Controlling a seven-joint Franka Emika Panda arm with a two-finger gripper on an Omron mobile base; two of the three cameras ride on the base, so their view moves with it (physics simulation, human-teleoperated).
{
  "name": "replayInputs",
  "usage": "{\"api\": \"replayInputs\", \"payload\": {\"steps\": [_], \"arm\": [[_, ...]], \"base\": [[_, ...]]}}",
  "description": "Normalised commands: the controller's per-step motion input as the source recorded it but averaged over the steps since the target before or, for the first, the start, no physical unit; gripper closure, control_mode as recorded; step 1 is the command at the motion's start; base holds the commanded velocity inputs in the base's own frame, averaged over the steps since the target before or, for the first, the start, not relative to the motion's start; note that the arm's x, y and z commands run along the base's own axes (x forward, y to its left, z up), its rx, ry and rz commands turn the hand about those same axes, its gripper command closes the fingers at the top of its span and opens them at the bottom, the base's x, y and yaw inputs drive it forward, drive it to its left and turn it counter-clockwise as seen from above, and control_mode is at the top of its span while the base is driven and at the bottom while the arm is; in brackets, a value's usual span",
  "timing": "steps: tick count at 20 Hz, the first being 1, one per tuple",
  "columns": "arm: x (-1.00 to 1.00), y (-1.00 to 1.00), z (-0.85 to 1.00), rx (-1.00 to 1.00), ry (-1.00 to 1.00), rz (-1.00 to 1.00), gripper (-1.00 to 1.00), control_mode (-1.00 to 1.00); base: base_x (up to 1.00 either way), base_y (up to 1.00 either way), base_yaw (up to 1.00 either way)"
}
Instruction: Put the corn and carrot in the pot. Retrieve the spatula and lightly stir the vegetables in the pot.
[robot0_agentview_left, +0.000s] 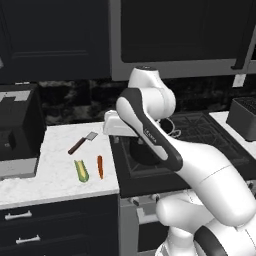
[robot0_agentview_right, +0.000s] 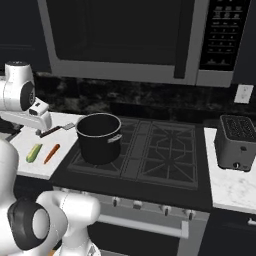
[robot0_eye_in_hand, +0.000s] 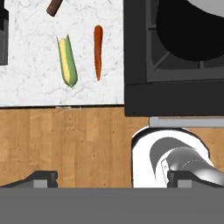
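Two veg, corn (robot0_eye_in_hand: 67, 61) and carrot (robot0_eye_in_hand: 98, 51), upper left of your hand view; claw (robot0_eye_in_hand: 113, 178) spread wide, empty.

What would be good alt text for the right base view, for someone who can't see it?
A tall dark pot stands on the front left burner of a black stove. On the white counter to its left lie a corn cob and a carrot side by side, with a spatula behind them. A toaster sits on the right counter.
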Motion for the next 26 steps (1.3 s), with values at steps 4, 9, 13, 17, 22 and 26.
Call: {"api": "replayInputs", "payload": {"steps": [4,9,13,17,22,26], "arm": [[0.00,0.00,0.00,0.00,0.00,0.00,-1.00,1.00],[0.00,0.00,0.00,0.00,0.00,0.00,-1.00,1.00],[0.00,0.00,0.00,0.00,0.00,0.00,-1.00,1.00],[0.00,0.00,0.00,0.00,0.00,0.00,-1.00,1.00],[0.00,0.00,0.00,0.00,0.00,0.00,-1.00,1.00],[0.00,0.00,0.00,0.00,0.00,0.00,-1.00,1.00]], "base": [[0.21,0.04,0.00],[0.21,0.53,0.00],[0.18,0.60,0.00],[0.38,0.12,0.00],[0.36,-0.09,0.00],[0.05,-0.09,0.00]]}}
